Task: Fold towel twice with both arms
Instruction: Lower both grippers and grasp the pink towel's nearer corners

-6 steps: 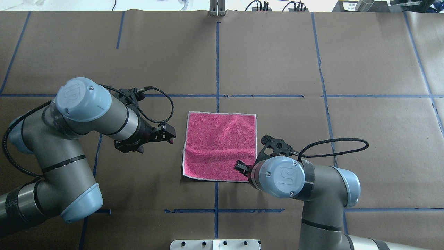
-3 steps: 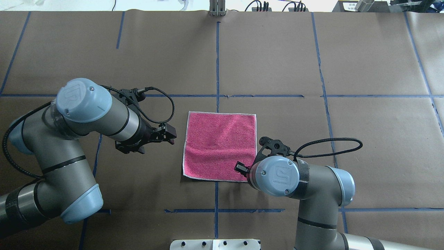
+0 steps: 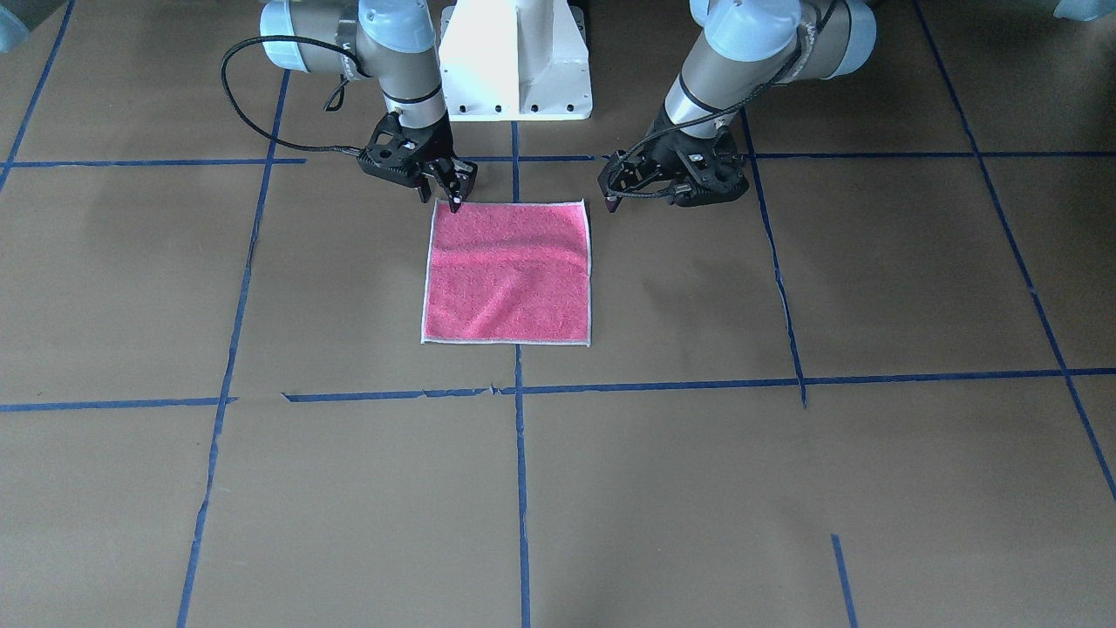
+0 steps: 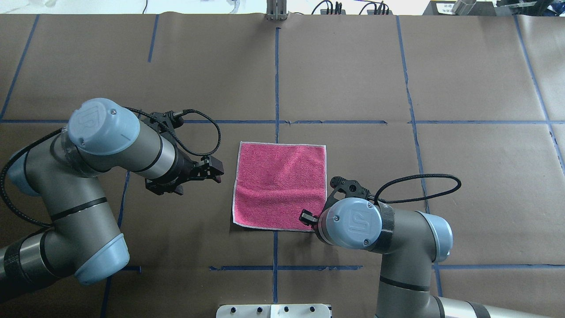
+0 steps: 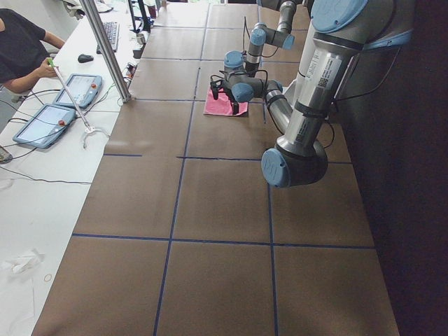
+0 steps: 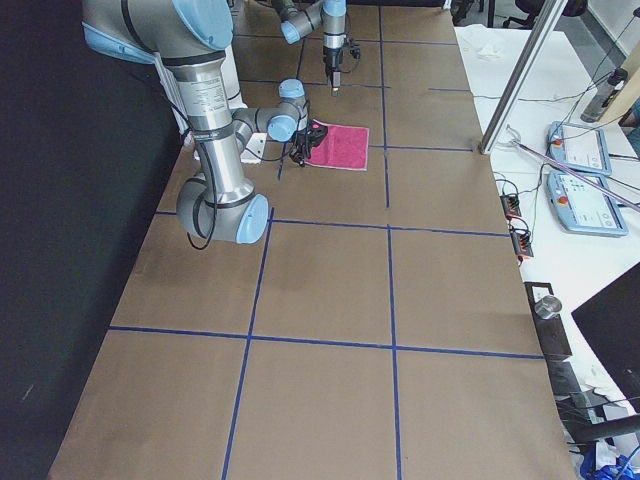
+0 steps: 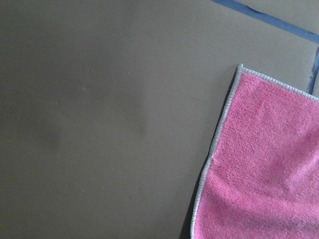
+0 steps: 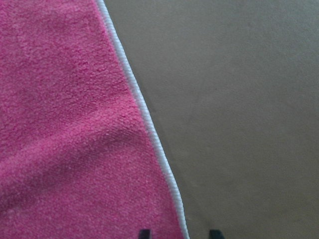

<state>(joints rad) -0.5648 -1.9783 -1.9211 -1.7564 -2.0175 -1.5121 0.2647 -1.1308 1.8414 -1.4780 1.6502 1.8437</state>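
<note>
Currently at the first grasp; nothing is folded yet.

Nearest me: my right hand (image 4: pixel 306 216) is down at the near right corner of the towel (image 4: pixel 280 185), fingers closing, pinching nothing. Its wrist view shows one fingertip (image 8: pixel 144 233) over the pink pile and the other over bare desk (image 4: pixel 397 185), with the pale border (image 8: pixel 149 134) running between them. Whether the tips touch the cloth, I cannot tell.

Towel: flat, pink face up, lying over the blue tape line (image 4: pixel 276 79) at about its middle. One soft ripple crosses the near half.

Further out: my left hand (image 4: pixel 217 171) hangs just beside the towel's left edge, off the cloth and about midway along it. Its fingers look apart and hold nothing. Its wrist view looks on towards the far left corner.

How I judge it should go:
- The hands are not matched. I would bring the left one back to the near left corner before closing it.
- Close just inside the border, lower finger under the cloth, so the hem does not slip out.
- Lift both corners level and together; an uneven lift would skew the fold.
- Carry them to the far edge and lay border on border, letting the ripple pull out.
</note>
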